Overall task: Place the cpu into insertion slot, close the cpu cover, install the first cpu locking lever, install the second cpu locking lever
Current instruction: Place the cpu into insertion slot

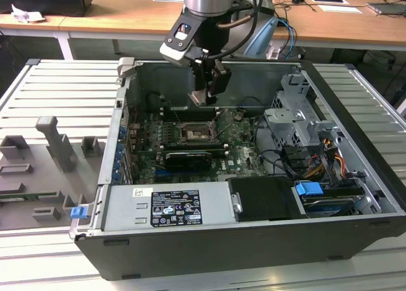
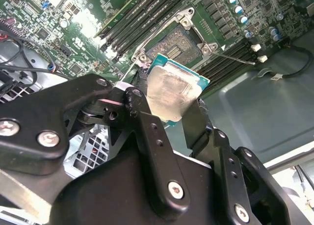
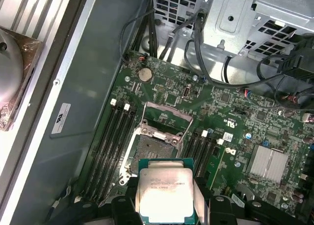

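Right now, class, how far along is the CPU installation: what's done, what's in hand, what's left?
Done: only the pick-up; the gripper is shut on the cpu by its edges. In hand: the cpu hangs above the motherboard, not yet in the insertion slot, whose pin field lies bare. Left: seating it, closing the cpu cover, which stands open, and both locking levers.
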You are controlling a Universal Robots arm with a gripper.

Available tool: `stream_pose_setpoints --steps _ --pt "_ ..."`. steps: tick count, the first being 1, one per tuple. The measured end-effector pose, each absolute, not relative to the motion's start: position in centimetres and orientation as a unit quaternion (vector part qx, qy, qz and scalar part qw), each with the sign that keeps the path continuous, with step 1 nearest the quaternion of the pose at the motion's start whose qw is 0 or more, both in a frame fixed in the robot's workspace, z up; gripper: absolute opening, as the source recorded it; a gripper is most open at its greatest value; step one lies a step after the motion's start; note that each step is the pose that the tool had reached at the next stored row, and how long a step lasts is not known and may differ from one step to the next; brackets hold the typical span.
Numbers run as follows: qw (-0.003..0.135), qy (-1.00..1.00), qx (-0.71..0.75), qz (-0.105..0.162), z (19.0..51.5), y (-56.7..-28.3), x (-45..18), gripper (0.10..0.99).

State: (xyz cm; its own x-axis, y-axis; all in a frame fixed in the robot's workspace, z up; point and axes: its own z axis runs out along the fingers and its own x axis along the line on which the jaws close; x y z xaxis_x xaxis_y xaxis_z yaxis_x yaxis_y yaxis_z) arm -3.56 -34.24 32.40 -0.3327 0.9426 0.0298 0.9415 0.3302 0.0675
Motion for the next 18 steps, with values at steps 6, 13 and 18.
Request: stream_pose_setpoints --steps 6,13,18 --pt "0.008 0.811 0.584 0.036 32.34 -34.24 -3.56 0.525" --pt "0.008 0.804 0.594 0.036 32.27 -34.24 -3.56 0.525" --pt "0.008 0.799 0.601 0.036 32.23 -34.24 -3.56 0.525"
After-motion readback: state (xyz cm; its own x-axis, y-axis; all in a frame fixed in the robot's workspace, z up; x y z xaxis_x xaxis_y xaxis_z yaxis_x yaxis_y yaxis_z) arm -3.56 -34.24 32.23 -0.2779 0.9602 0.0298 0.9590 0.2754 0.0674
